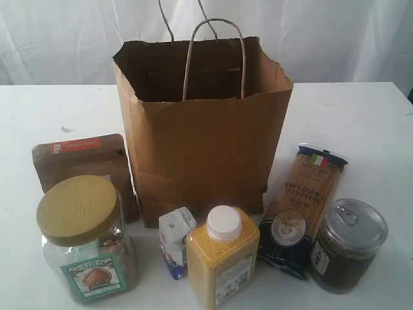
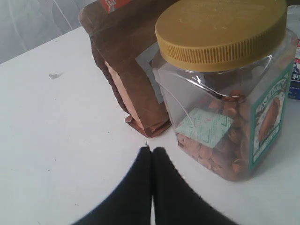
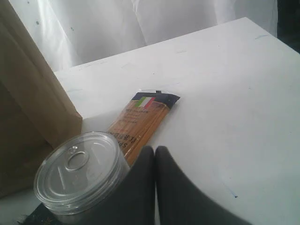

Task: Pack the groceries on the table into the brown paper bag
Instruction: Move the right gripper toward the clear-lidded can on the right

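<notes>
- Showing the brown paper bag point(image 1: 200, 142) standing open at the far middle of the table point(image 1: 361, 123).
- Showing groceries lying nearer: nut jar point(image 1: 80, 239) and kraft pouch point(image 1: 80, 161) left, carton point(image 1: 175, 242) and yellow bottle point(image 1: 221, 265) centre, spaghetti pack point(image 1: 303, 206) and dark jar point(image 1: 348, 245) right.
- Hovering clenched and empty near the nut jar: left gripper point(image 2: 152, 152).
- Hovering clenched and empty just beside the dark jar: right gripper point(image 3: 154, 152).

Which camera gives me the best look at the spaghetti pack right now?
The exterior view: the spaghetti pack lies nearly whole there, beside the brown paper bag. The right wrist view shows its flag end and much of its body, the rest hidden behind the metal-lidded jar. The left wrist view misses it.
</notes>
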You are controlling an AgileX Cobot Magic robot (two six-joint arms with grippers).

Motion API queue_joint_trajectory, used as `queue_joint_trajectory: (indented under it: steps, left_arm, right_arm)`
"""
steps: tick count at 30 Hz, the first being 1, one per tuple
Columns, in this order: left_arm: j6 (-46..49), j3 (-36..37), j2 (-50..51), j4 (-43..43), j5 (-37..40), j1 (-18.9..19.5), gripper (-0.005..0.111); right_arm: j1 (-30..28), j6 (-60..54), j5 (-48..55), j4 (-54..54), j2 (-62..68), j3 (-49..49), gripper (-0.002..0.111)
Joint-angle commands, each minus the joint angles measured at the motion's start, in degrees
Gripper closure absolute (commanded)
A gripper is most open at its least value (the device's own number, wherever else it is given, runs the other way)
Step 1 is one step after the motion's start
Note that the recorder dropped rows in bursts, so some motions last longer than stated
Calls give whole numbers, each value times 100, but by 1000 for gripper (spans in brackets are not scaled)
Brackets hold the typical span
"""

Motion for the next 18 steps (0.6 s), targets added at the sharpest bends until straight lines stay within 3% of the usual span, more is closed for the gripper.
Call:
queue_joint_trajectory:
  steps: [1,11,18]
  left_arm:
    - [-3,22,-25,-12,-4,14,107]
    - [-3,22,-25,-12,-4,14,107]
    - [-3,22,-25,-12,-4,14,107]
  right_arm:
    - [-27,-53,-78,-20,-34,-20,108]
    - [-27,-53,-78,-20,-34,-20,108]
    - [-27,-51,-113,-600,-34,-20,108]
